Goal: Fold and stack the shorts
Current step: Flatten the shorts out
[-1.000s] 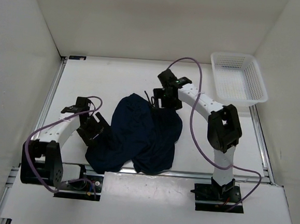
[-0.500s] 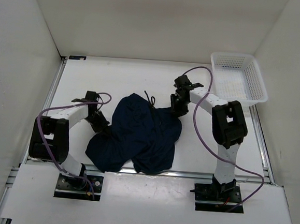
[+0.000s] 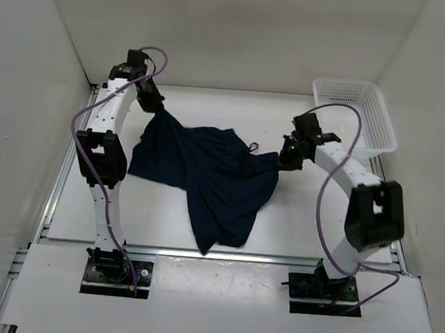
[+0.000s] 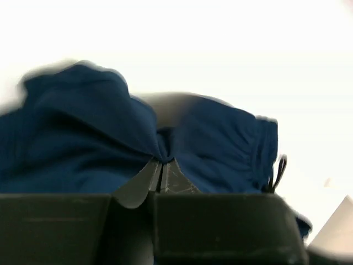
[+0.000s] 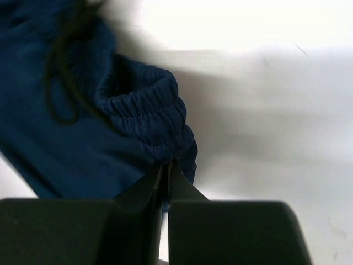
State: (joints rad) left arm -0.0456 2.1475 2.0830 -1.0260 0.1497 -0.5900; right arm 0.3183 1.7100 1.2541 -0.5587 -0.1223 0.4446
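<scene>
The dark navy shorts (image 3: 207, 169) are stretched across the table between my two grippers, one leg trailing toward the front edge. My left gripper (image 3: 155, 106) is raised at the back left, shut on a pinch of the shorts' fabric (image 4: 162, 152). My right gripper (image 3: 285, 157) is shut on the gathered waistband (image 5: 165, 138) at the shorts' right end. The thin dark drawstring (image 3: 252, 146) loops out near the waist and shows as a dark loop in the right wrist view (image 5: 60, 83).
A white plastic mesh basket (image 3: 354, 115) stands at the back right, just beyond my right arm. White walls enclose the table on the left, back and right. A metal rail (image 3: 223, 253) runs along the table's front edge.
Both grippers closed on the shorts. The left arm swung up to the back left, the right arm moved right, and the bunched shorts got pulled out wide between them.
</scene>
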